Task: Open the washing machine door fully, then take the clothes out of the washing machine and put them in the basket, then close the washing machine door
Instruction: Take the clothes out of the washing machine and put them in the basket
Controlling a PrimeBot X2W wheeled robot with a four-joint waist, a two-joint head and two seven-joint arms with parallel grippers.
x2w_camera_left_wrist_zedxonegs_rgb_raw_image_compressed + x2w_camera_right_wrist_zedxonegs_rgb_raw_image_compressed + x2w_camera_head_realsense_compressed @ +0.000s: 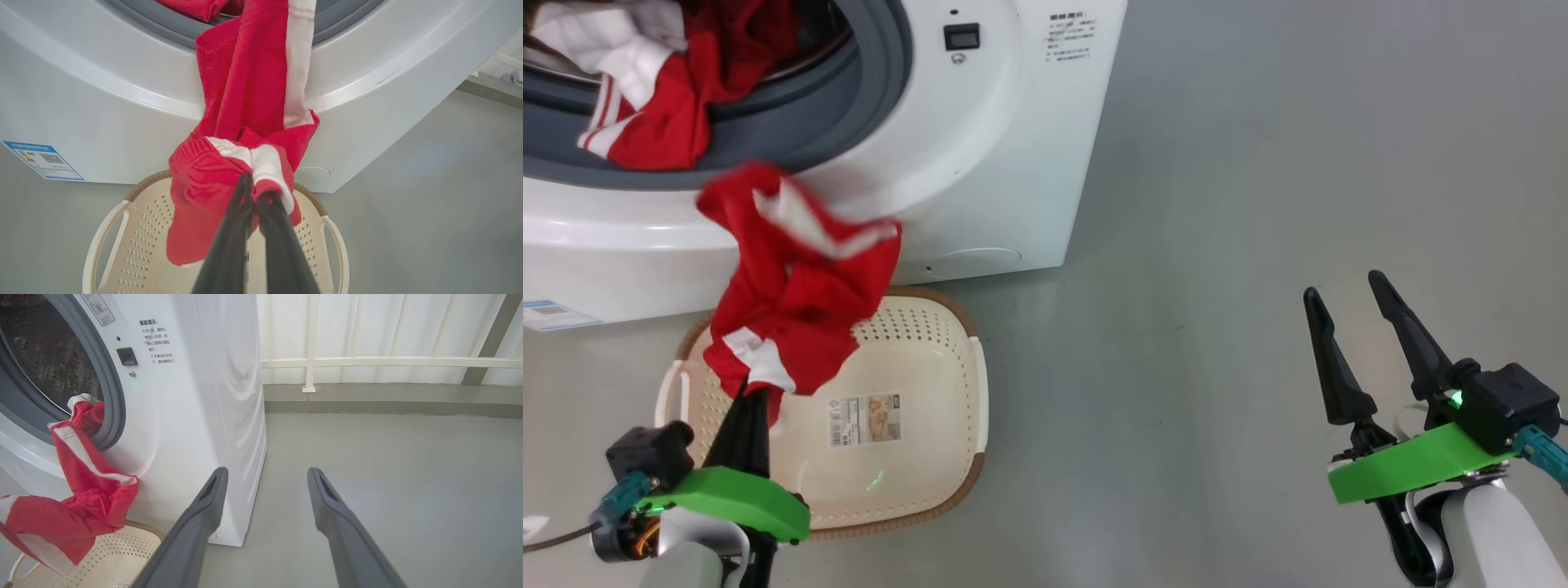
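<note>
Red clothes (pixel 792 278) pinched in the left jaws, basket (pixel 923 367) beneath them, washing machine (pixel 1013 163) just ahead, right jaws spread, empty.

- The left gripper (pixel 750 398) has its two dark fingers (pixel 233 228) pressed together. The tips pinch a fold of the red garment (pixel 800 286), which bunches around the fingertips and trails on beyond them.
- Behind those fingers sits the left green wrist shell (pixel 739 498), with the left camera block (pixel 649 453) on its outer side and the pale left forearm (pixel 686 563) behind it.
- The right gripper (pixel 1343 286) has its fingers (pixel 347 539) spread wide and bare, leaning slightly to the left in the head view.
- Behind them is the right green wrist shell (pixel 1413 465). It carries the right camera block (pixel 1503 404), with a small green light (pixel 1455 399) at the base of the outer finger. The pale right forearm (pixel 1486 531) sits behind.
</note>
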